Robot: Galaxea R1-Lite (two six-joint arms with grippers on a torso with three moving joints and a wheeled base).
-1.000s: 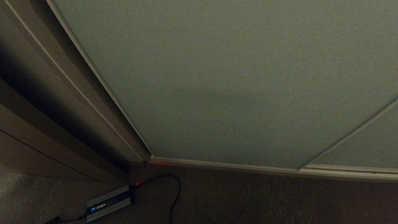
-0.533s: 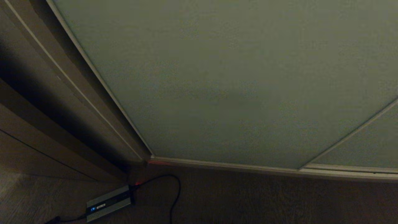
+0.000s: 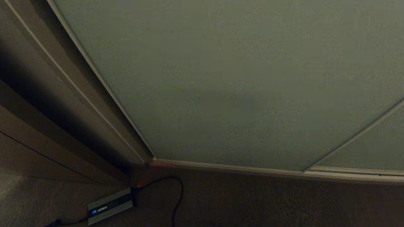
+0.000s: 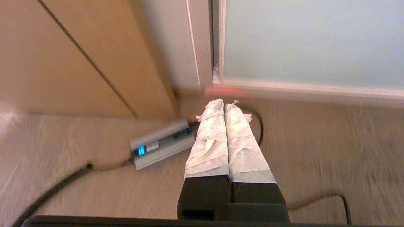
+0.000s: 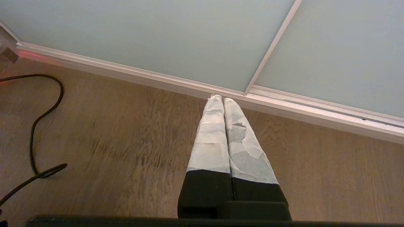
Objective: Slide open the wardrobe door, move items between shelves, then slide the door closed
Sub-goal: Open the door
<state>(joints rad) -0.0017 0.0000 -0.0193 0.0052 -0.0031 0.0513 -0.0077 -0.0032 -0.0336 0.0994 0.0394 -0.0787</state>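
The sliding wardrobe door (image 3: 240,78) is a flat grey-green panel with a slim pale frame; it fills most of the head view and stands closed against the brown side panel (image 3: 38,94). The same door (image 4: 312,41) shows in the left wrist view and again (image 5: 151,34) in the right wrist view. My left gripper (image 4: 224,104) hangs low over the floor by the door's bottom left corner, shut and empty. Further right along the track my right gripper (image 5: 220,99) is also shut with nothing in it. The items and the shelves are hidden behind the door.
A grey power box with a blue light (image 3: 109,206) lies on the wood floor by the corner, with a black cable (image 3: 176,195) looping from it. A second door panel (image 3: 372,148) overlaps at the right. The pale floor track (image 3: 252,170) runs along the doors' foot.
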